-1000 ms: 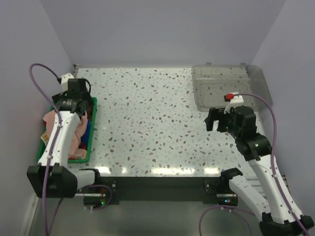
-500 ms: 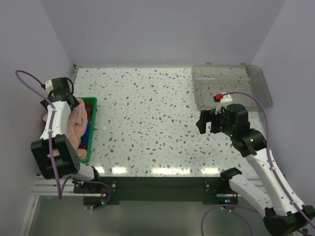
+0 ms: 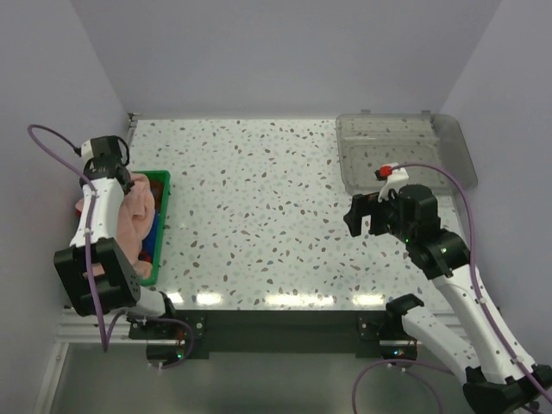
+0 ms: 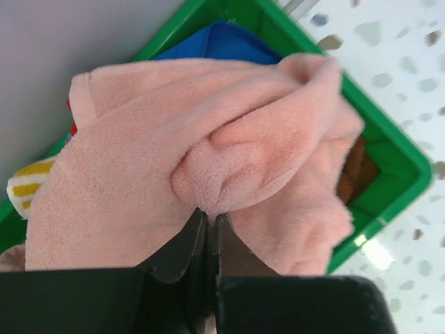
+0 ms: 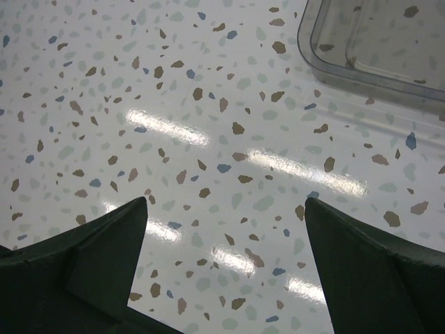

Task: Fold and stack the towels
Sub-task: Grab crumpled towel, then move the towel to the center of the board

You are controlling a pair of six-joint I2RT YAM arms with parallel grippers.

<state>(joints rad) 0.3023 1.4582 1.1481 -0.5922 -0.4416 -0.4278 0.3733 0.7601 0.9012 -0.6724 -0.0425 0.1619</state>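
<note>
Here, left hand [image 4: 207,217] angled down, pinching pink towel [image 4: 139,160] in green basket [image 4: 389,147], right hand [image 5: 224,209] wide, seemingly hovering.

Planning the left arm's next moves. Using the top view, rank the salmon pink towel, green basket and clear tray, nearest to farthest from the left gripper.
1. The salmon pink towel: pinched in the shut left gripper, far left.
2. The green basket: under and around that towel, also far left.
3. The clear tray: rear right corner, on the opposite side.
</note>
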